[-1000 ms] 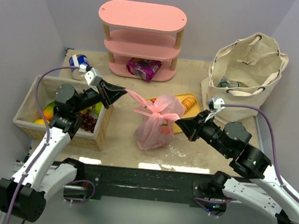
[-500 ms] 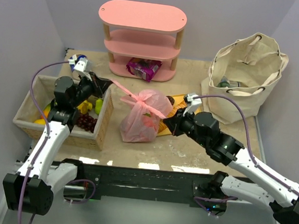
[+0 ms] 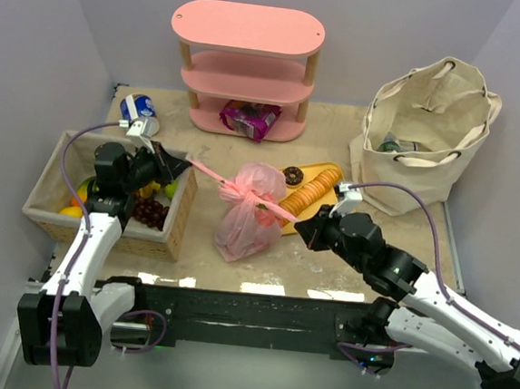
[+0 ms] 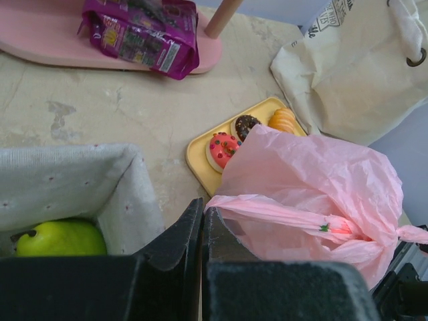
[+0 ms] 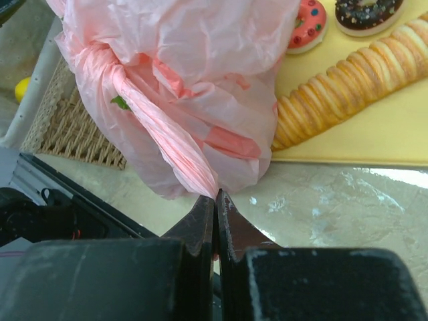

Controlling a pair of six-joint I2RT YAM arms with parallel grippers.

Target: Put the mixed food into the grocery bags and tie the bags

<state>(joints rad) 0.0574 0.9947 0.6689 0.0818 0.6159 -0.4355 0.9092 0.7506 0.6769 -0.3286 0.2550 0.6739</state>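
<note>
Standing between the woven basket (image 3: 46,196) and the yellow tray (image 3: 326,204), the pink plastic bag (image 3: 250,219) is listed with its two handles twisted into cords and crossed in a knot at its neck.

- Left handle: drawn taut toward the basket and pinched in the left gripper (image 3: 188,164), whose fingers are pressed together on it over the basket's right wall.
- Right handle: drawn taut toward the near right and nipped in the closed fingers of the right gripper (image 3: 301,225), by the tray's near edge.
- Canvas bag (image 3: 431,118): set upright at the far right, mouth open, a green-labelled bottle (image 3: 396,145) seen inside.
- Basket: fruit and dark grapes (image 3: 149,210) are held.
- Tray: doughnuts (image 3: 292,175) and a ridged loaf (image 3: 309,191) are carried.
- Pink shelf (image 3: 247,30): a purple snack packet (image 3: 248,117) is kept on the lowest tier.
- Blue can (image 3: 138,108): laid at the far left.
</note>
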